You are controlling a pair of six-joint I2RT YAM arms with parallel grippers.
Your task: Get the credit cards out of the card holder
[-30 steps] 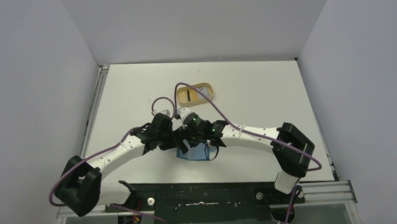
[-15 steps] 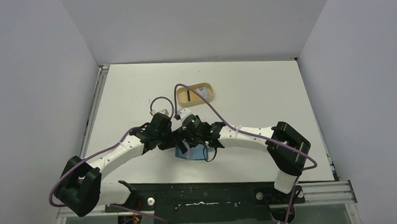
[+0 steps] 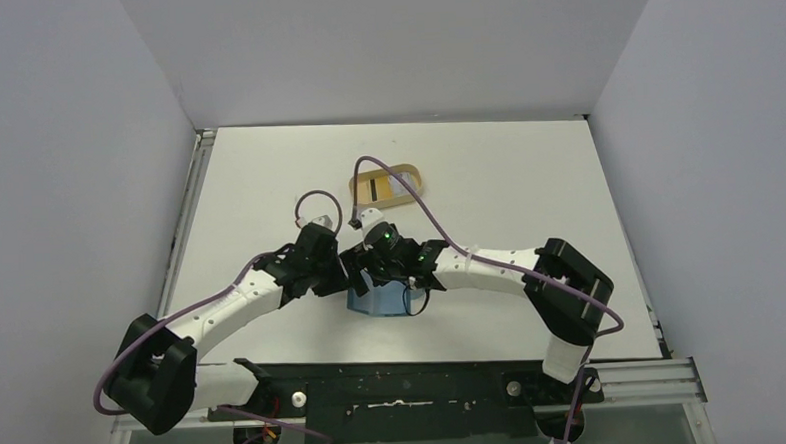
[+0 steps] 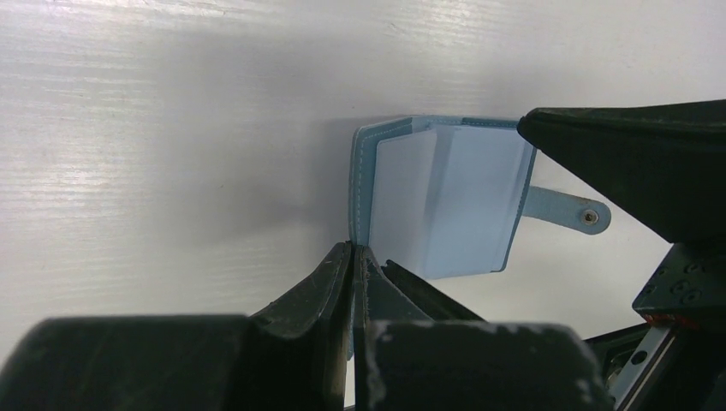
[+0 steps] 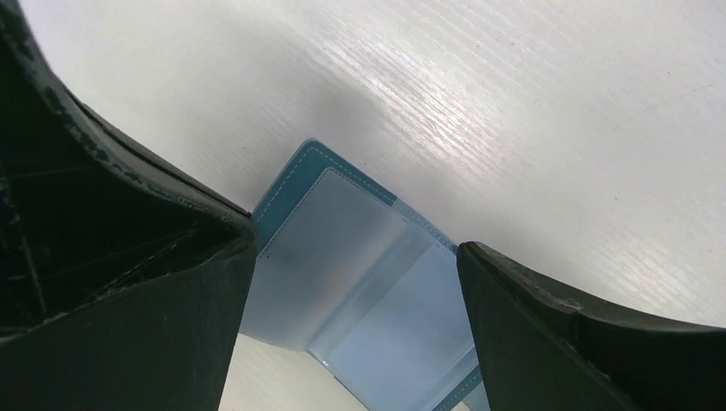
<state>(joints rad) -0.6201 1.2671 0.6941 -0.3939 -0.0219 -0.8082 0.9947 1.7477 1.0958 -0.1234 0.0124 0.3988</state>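
The teal card holder is held open above the white table, its pale blue pockets facing up and its snap tab sticking out to the right. My left gripper is shut on the holder's stitched left cover edge. My right gripper hangs open just above the card holder, a finger on each side, touching nothing. Pale whitish panels fill the pockets; I cannot tell credit cards from sleeves. In the top view both grippers meet over the card holder.
A tan oval tray sits on the table behind the grippers, with the right arm's purple cable looping over it. The table's near edge and the arm bases lie just below the holder. White walls close in three sides.
The right arm has shifted a little to the left and away from the bases, its gripper staying open over the holder. The left gripper keeps its hold.
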